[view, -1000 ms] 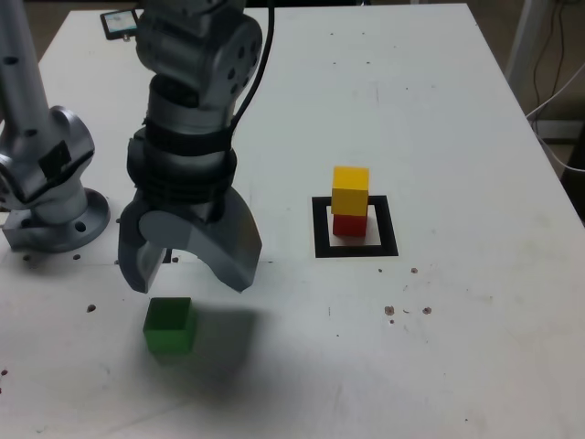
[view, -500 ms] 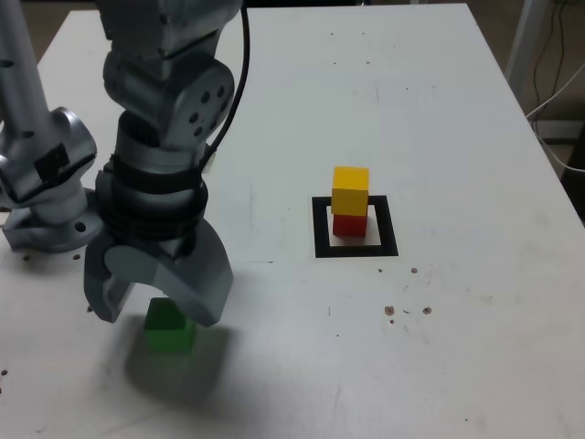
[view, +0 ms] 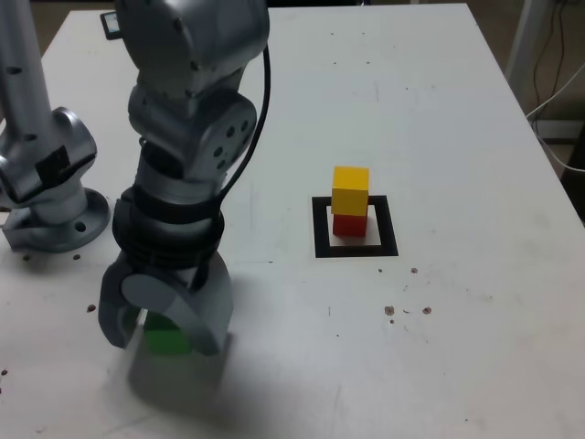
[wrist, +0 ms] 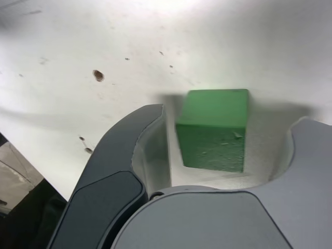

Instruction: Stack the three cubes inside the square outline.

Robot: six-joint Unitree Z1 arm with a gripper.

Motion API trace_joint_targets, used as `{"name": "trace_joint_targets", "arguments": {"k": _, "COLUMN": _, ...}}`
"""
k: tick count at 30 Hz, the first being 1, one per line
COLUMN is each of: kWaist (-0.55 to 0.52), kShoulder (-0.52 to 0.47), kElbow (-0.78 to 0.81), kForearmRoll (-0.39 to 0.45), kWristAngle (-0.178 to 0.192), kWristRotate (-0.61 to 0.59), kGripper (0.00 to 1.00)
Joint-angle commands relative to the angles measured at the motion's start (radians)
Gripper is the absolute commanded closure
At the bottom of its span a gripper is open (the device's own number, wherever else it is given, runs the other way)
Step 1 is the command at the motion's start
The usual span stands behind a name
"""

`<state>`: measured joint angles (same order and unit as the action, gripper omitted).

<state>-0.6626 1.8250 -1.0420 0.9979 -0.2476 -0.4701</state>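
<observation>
The green cube (view: 165, 337) (wrist: 212, 129) lies on the white table near the front, at the exterior view's left. My gripper (view: 163, 340) (wrist: 231, 118) is lowered over it, one jaw on each side. The jaws are open, and the wrist view shows a gap between the cube and each jaw. To the exterior view's right, the yellow cube (view: 350, 189) rests on the red cube (view: 348, 225). Both stand inside the black square outline (view: 321, 229).
The arm's grey base (view: 46, 197) is bolted at the exterior view's left edge. A small dark device (view: 115, 22) lies at the far left corner. Dark specks (view: 407, 311) dot the table in front of the outline. Cables hang off the table's right side.
The gripper has come down and forward over the green cube, and its jaws have narrowed around it. The cubes have not moved.
</observation>
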Motion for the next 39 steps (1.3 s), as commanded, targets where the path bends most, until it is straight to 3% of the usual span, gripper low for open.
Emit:
{"name": "trace_joint_targets", "arguments": {"k": 1, "kWaist": -0.002, "kShoulder": 0.006, "kElbow": -0.003, "kForearmRoll": -0.007, "kWristAngle": 0.001, "kWristRotate": -0.004, "kGripper": 0.40}}
{"name": "trace_joint_targets", "arguments": {"k": 5, "kWaist": -0.002, "kShoulder": 0.008, "kElbow": -0.004, "kForearmRoll": -0.023, "kWristAngle": 0.009, "kWristRotate": -0.009, "kGripper": 0.53}}
{"name": "trace_joint_targets", "arguments": {"k": 8, "kWaist": -0.002, "kShoulder": 0.009, "kElbow": -0.005, "kForearmRoll": -0.034, "kWristAngle": 0.026, "kWristRotate": -0.010, "kGripper": 0.56}}
{"name": "trace_joint_targets", "arguments": {"k": 17, "kWaist": -0.002, "kShoulder": 0.004, "kElbow": -0.012, "kForearmRoll": -0.033, "kWristAngle": 0.113, "kWristRotate": -0.041, "kGripper": 0.67}}
{"name": "trace_joint_targets", "arguments": {"k": 24, "kWaist": 0.002, "kShoulder": -0.019, "kElbow": -0.040, "kForearmRoll": -0.008, "kWristAngle": 0.171, "kWristRotate": -0.060, "kGripper": 0.83}}
{"name": "trace_joint_targets", "arguments": {"k": 31, "kWaist": 0.069, "kShoulder": -0.052, "kElbow": -0.191, "kForearmRoll": 0.193, "kWristAngle": 0.237, "kWristRotate": -0.024, "kGripper": 0.84}}
{"name": "trace_joint_targets", "arguments": {"k": 35, "kWaist": 0.155, "kShoulder": -0.064, "kElbow": -0.339, "kForearmRoll": 0.347, "kWristAngle": 0.276, "kWristRotate": 0.056, "kGripper": 0.84}}
{"name": "trace_joint_targets", "arguments": {"k": 39, "kWaist": 0.250, "kShoulder": -0.051, "kElbow": -0.470, "kForearmRoll": 0.440, "kWristAngle": 0.307, "kWristRotate": 0.138, "kGripper": 0.84}}
